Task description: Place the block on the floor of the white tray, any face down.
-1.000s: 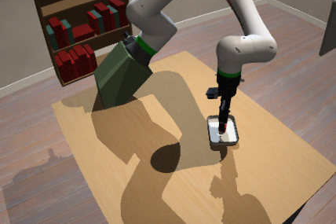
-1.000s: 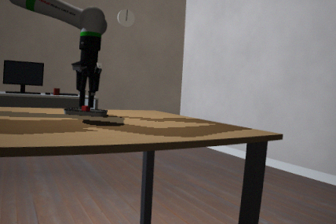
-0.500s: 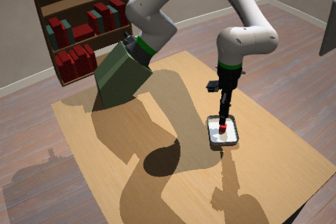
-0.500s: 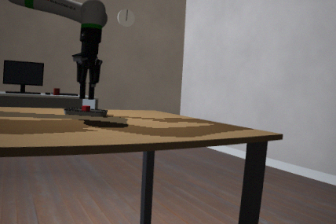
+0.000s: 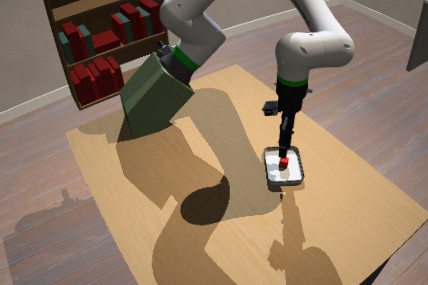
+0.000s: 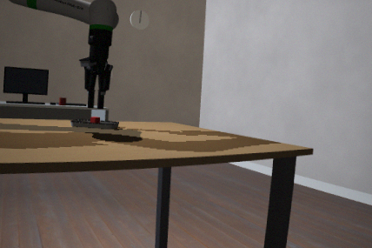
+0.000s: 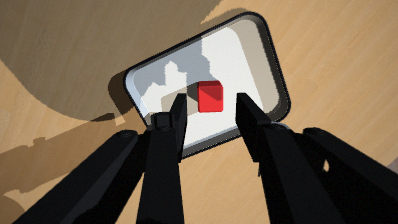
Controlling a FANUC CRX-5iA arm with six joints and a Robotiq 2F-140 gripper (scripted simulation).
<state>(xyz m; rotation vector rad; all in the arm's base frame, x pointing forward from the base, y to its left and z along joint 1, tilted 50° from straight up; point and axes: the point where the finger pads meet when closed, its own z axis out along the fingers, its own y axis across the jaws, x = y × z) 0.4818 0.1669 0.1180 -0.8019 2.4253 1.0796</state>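
Observation:
The red block (image 5: 284, 163) rests on the floor of the white tray (image 5: 295, 173), near its middle. In the wrist view the block (image 7: 210, 96) lies flat inside the tray (image 7: 235, 60), seen between my two black fingers. My gripper (image 5: 283, 154) hangs straight above the block, partly open and empty, with its fingertips clear of it. In the exterior view the gripper (image 6: 96, 105) is a little above the tray (image 6: 95, 124), and the block (image 6: 95, 119) shows just above the rim.
The tray sits on a wooden table, towards its right side. The arm's green base block (image 5: 155, 95) stands at the table's back left. A bookshelf (image 5: 100, 28) stands behind it. A monitor (image 6: 26, 82) is in the background.

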